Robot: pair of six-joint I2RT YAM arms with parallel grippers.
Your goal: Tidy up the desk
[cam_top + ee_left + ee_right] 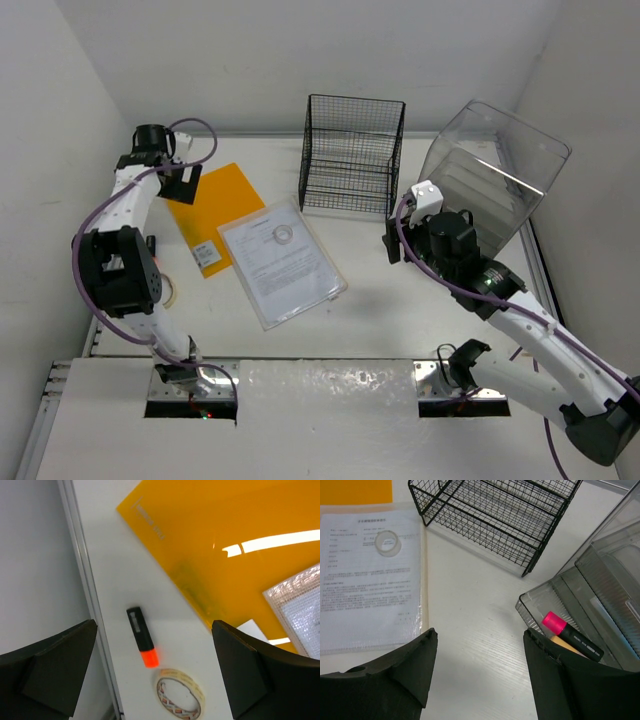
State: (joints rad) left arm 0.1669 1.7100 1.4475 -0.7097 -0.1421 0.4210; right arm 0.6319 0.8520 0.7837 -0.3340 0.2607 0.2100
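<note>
The white desk point(370, 300) holds an orange folder point(215, 200) and a clear sleeve with a printed sheet point(285, 265), on which a clear tape roll point(282, 235) lies. My left gripper point(185, 183) is open and empty above the desk's far left. Its wrist view shows, below the gripper point(154, 625), a black highlighter with an orange cap point(141, 636) and a beige tape roll point(179, 694) by the rail. My right gripper point(393, 243) is open and empty over bare desk point(480, 632). A pink-capped highlighter point(572, 636) lies in the open drawer point(540, 602).
A black wire-mesh rack point(352, 155) stands at the back centre. A clear plastic drawer box point(495, 175) stands at the back right. A silver rail point(87, 590) runs along the desk's left edge. A small white label point(207, 255) lies at the folder's near corner.
</note>
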